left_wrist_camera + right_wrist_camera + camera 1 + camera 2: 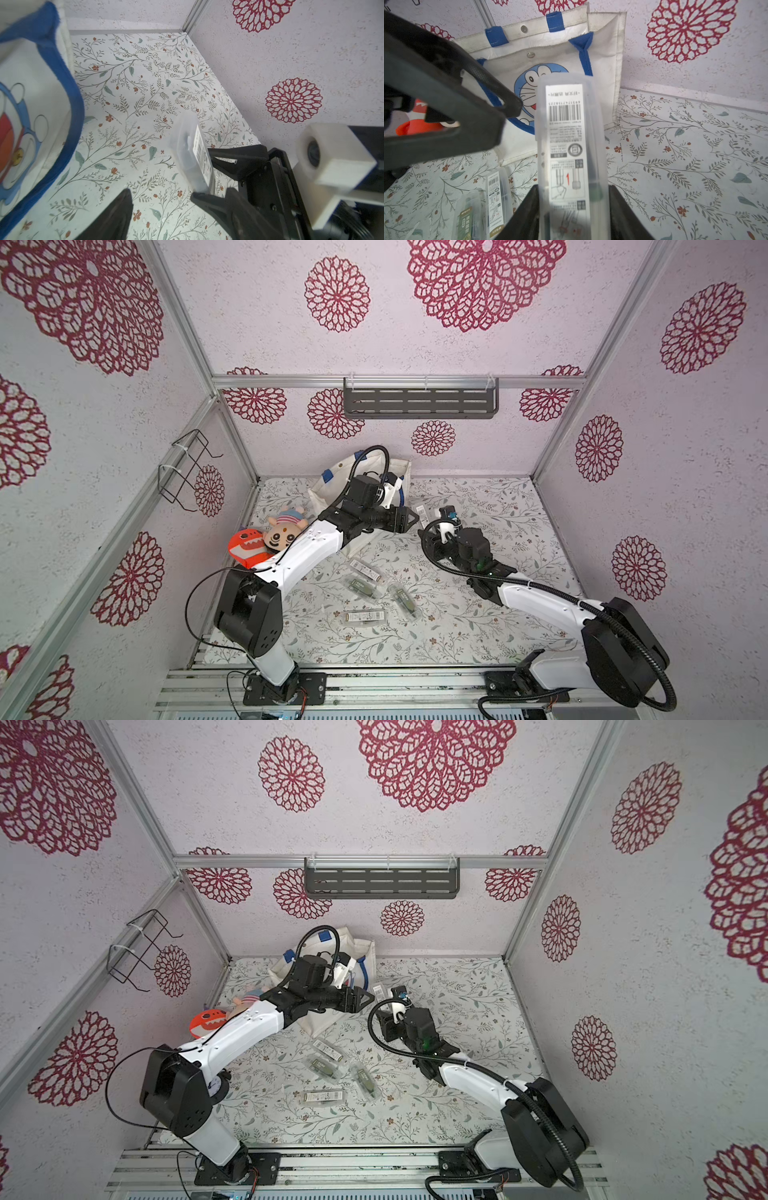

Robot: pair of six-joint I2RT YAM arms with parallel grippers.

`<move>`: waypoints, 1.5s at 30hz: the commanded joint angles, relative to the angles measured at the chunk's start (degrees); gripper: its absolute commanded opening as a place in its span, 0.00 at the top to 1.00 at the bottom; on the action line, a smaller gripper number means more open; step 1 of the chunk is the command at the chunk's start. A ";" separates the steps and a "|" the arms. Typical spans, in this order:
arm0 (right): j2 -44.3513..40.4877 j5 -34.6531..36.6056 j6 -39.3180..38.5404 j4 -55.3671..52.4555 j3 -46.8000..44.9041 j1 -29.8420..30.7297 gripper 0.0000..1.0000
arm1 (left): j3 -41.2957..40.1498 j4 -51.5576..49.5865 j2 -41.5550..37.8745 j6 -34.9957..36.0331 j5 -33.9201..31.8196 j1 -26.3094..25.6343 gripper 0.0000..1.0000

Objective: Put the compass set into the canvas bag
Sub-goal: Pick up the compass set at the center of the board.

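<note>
Clock laid on the mat, 12 = back wall.
12: canvas bag with the left arm slung over it. The left gripper, jaws apart, juts out at the bag's 3, just beside the compass set clamped in the right gripper.
Centre to 6: four loose compass sets.
9: plush toys.
1 to 2: bare mat, free passage.
3 to 4: the right arm, reaching in.

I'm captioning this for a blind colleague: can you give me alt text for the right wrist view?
The right gripper clamps a clear compass set, barcode label facing the camera, aimed at the canvas bag with a blue cartoon cat standing by the wall. On the flowered table lie other compass sets.
</note>
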 commanded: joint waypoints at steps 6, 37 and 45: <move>-2.68 -1.51 0.77 4.46 -0.11 -0.26 0.65 | 1.95 5.53 3.43 -3.51 1.93 -1.13 0.32; 0.22 -2.96 1.33 4.11 1.45 -0.18 0.40 | 2.74 8.33 4.46 -4.91 1.48 -2.07 0.75; -1.54 -1.58 0.96 4.13 -1.52 -0.26 0.25 | 4.91 7.62 2.23 -3.47 -0.44 0.75 0.77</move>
